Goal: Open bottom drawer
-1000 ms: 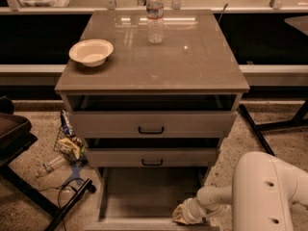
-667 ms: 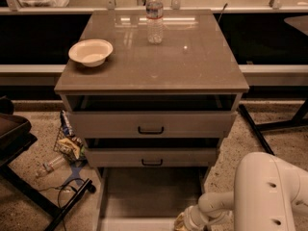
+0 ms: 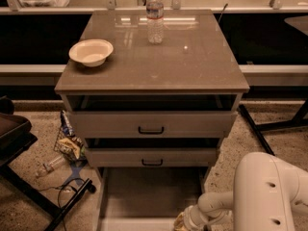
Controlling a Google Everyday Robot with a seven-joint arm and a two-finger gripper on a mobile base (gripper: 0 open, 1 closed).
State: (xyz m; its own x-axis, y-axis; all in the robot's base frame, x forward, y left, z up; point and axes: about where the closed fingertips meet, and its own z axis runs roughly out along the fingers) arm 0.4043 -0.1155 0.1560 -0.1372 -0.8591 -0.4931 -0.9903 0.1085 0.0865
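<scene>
The grey-beige cabinet (image 3: 152, 78) has three drawers. The top drawer (image 3: 151, 123) and middle drawer (image 3: 152, 157) are each slightly ajar and have small black bar handles. The bottom drawer (image 3: 149, 192) is pulled well out toward me, showing its plain grey interior; its front lies at the lower edge of the view and its handle is hidden. My gripper (image 3: 184, 221) is at the drawer's front right corner, at the bottom edge of the view, and most of it is cut off. The white arm (image 3: 269, 191) reaches in from the lower right.
A white bowl (image 3: 91, 51) and a clear water bottle (image 3: 154, 15) stand on the cabinet top. Snack bags and a plastic bottle (image 3: 67, 146) lie on the floor to the left, beside a black chair base (image 3: 29, 186). A black table leg (image 3: 260, 129) stands to the right.
The gripper has moved slightly toward the view's bottom edge, and the bottom drawer has slid a little farther out with it.
</scene>
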